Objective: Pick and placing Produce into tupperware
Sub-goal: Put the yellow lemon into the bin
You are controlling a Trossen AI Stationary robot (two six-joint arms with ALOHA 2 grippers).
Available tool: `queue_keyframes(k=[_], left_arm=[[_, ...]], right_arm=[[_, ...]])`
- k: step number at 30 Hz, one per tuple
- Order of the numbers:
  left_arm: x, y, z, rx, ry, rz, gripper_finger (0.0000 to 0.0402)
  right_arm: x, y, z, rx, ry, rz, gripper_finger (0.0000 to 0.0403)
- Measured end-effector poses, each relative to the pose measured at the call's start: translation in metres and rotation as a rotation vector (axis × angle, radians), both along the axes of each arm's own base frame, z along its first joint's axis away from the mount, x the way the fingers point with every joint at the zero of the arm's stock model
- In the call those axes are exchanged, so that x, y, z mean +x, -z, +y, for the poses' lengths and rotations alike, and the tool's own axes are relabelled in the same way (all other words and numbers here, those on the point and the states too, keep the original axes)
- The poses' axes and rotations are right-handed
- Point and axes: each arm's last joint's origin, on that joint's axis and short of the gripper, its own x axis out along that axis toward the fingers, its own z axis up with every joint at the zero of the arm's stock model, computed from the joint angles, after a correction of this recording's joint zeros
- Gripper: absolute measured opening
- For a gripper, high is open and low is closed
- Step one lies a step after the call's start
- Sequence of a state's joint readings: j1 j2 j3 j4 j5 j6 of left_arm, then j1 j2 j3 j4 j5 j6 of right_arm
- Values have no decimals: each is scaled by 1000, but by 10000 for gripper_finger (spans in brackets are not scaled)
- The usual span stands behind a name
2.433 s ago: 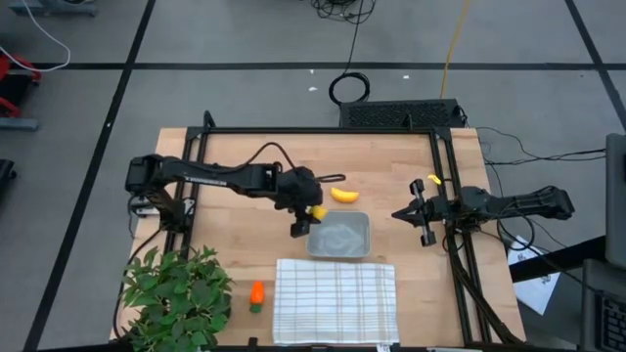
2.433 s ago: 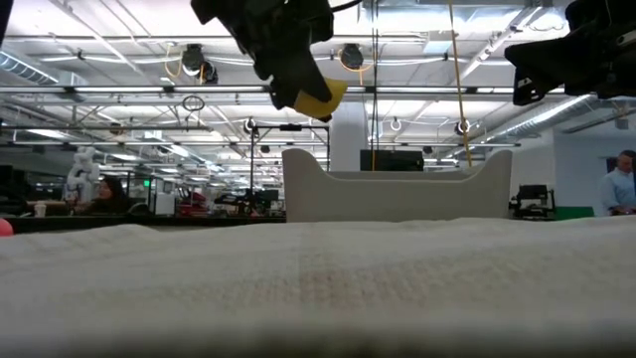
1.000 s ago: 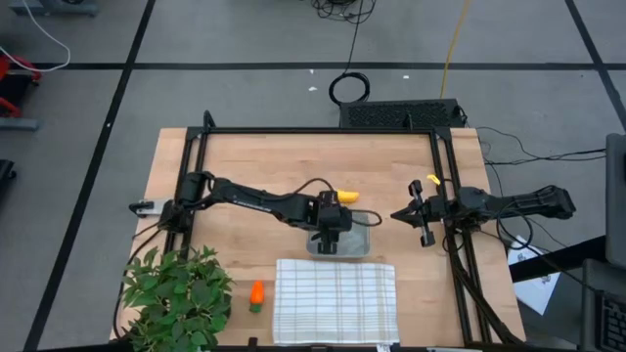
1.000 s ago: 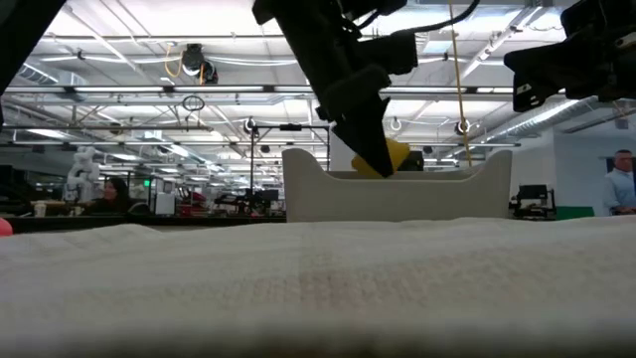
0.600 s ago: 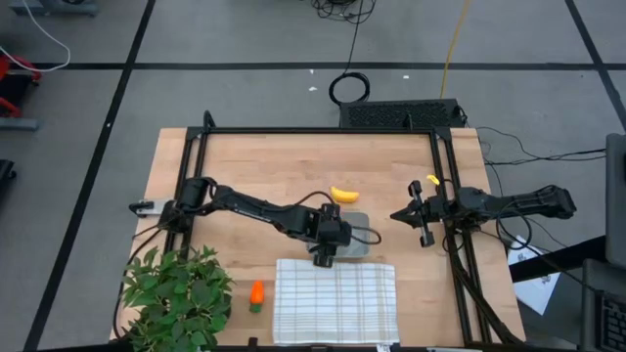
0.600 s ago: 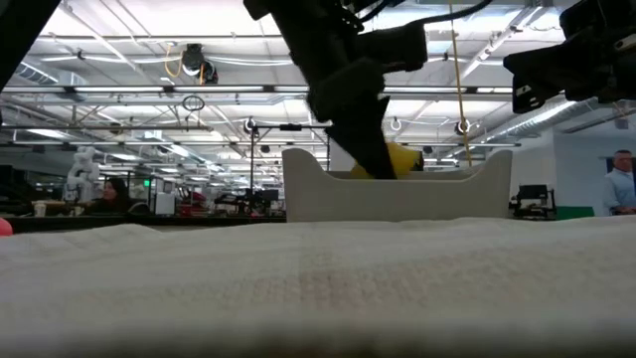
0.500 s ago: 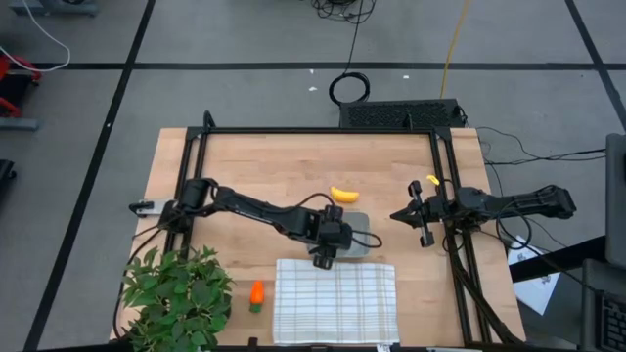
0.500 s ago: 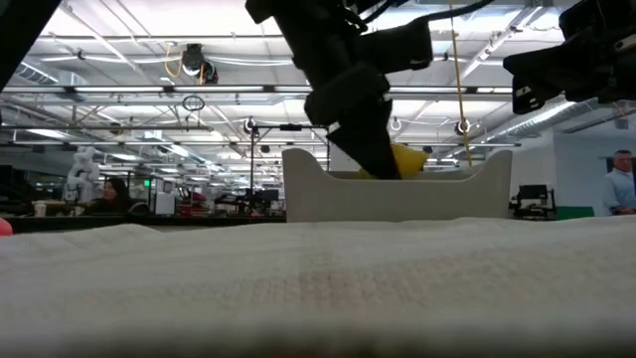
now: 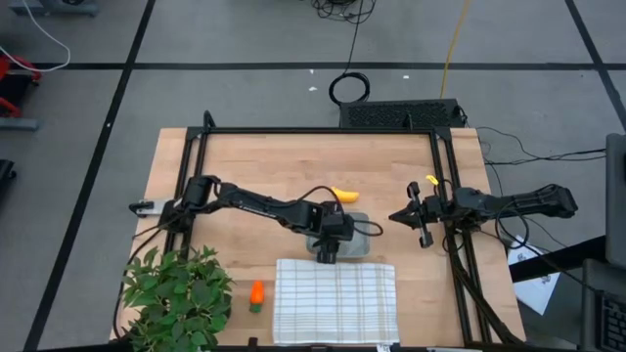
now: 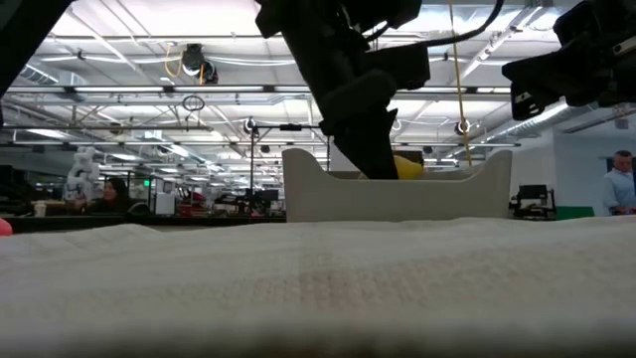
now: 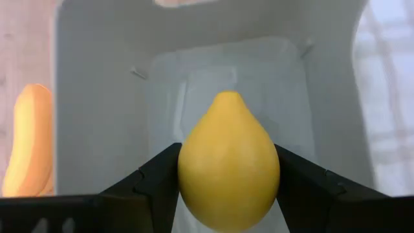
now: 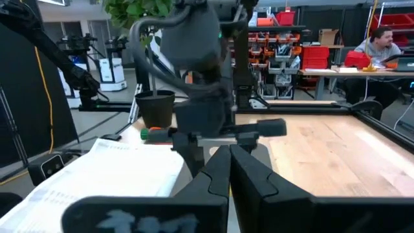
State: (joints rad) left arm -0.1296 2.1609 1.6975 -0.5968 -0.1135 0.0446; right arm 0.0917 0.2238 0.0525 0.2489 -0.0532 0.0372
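- High view: straight down on the whole worktop [image 9: 245,166].
- Low view: level across the cloth [image 10: 318,288], close.
- Left wrist view: close over the tupperware [image 11: 97,97], also in the low view.

From above, the left gripper [image 9: 329,242] covers the lemon it holds and much of the tupperware [image 9: 359,242], of which only the side away from the gripper shows. In the low view the tupperware's [image 10: 397,194] wall hides the lower part of the lemon [image 10: 406,165], and the gripper hides its near side. In the left wrist view the banana [image 11: 27,145] beside the gripper is partly hidden by it. The carrot [image 9: 256,295] is too small for any detail.
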Motion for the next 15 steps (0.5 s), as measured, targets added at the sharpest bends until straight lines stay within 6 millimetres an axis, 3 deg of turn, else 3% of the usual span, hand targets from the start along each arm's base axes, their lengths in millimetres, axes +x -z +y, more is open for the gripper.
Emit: queue_keyframes(k=[15], left_arm=[[-3, -1, -14, 54, -175, -33, 214]], right_arm=[[0, 0, 0, 1, 1, -4, 0]])
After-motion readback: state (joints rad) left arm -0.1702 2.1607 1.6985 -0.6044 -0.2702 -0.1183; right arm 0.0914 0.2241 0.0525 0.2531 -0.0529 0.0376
